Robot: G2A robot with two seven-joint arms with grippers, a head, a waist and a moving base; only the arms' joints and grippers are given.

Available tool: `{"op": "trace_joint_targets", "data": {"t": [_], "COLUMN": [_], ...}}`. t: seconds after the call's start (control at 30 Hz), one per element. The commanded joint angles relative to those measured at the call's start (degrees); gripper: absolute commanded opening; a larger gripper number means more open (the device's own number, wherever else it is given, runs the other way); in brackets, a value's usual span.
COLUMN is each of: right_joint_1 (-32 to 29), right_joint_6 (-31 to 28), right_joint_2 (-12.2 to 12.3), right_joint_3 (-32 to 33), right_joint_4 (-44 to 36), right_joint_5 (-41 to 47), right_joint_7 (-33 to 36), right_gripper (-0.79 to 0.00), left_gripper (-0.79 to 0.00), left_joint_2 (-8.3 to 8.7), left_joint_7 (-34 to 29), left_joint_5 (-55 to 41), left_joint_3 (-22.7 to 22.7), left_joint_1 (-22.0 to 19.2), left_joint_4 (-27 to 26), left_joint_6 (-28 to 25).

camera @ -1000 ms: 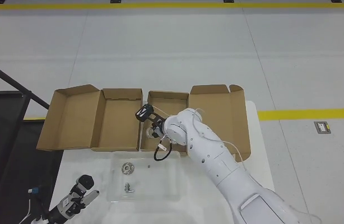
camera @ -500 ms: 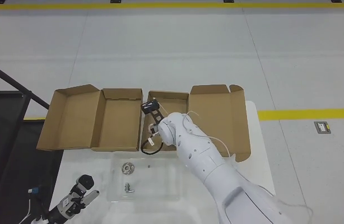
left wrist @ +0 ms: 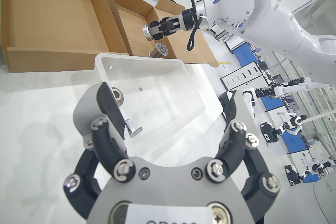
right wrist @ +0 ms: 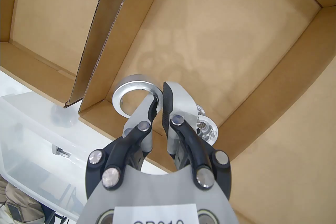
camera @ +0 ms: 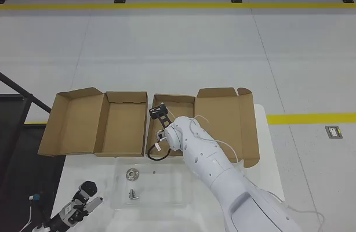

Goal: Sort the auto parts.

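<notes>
Left hand (left wrist: 165,96) is seen low at the near left corner of the worktop (camera: 91,174), fingers spread wide and nothing gripped. A strip of bare worktop lies between it and the tray (camera: 166,185).

In the tray, a round part (camera: 131,173) and a small bracket (camera: 132,195) are found at the left end, apart from each other and off the walls. The tray's far rim is set just beside the near walls of the two boxes.

The left box (camera: 126,124) and right box (camera: 178,107) stand side by side with their inner walls touching. Each lid is folded out flat to its outer side, and the right one ends near the worktop's right edge.

The ring (right wrist: 136,99) is held over the near-left corner of the right box, close to that shared wall. The right hand (right wrist: 158,101) is clenched on its rim, one finger inside the hole and one outside. A hub (right wrist: 207,130) lies on the box floor by the near wall, just beside that hand, so it's pretty tight in that corner.
</notes>
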Motion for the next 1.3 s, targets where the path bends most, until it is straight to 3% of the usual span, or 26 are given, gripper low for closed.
{"op": "trace_joint_targets", "data": {"t": [0.0, 0.03, 0.07, 0.8, 1.13, 1.27], "right_joint_1": [0.0, 0.0, 0.0, -1.0, -3.7, -5.5], "right_joint_6": [0.0, 0.0, 0.0, -0.5, -0.7, -4.2], "right_joint_2": [0.0, 0.0, 0.0, 0.2, 1.8, 3.3], "right_joint_3": [0.0, 0.0, 0.0, 0.0, 1.0, 2.3], "right_joint_4": [-0.1, -0.1, -0.1, -0.8, -7.1, -12.0], "right_joint_5": [0.0, 0.0, 0.0, -0.4, -1.7, -2.2], "right_joint_7": [0.0, 0.0, 0.0, -1.1, -3.1, -4.1], "right_gripper": [-0.182, -0.043, 0.000, 0.000, 0.000, 0.000], "left_gripper": [0.000, 0.000, 0.000, 0.000, 0.000, 0.000], "left_joint_2": [0.00, 0.00, 0.00, 0.00, 0.00, 0.00], "left_joint_7": [0.0, 0.0, 0.0, 0.0, 0.0, 0.0], "left_joint_5": [0.0, 0.0, 0.0, 0.0, 0.0, 0.0], "left_joint_3": [0.0, 0.0, 0.0, 0.0, 0.0, 0.0], "left_joint_1": [0.0, 0.0, 0.0, 0.0, 0.0, 0.0], "left_joint_4": [0.0, 0.0, 0.0, 0.0, 0.0, 0.0], "left_joint_6": [0.0, 0.0, 0.0, 0.0, 0.0, 0.0]}}
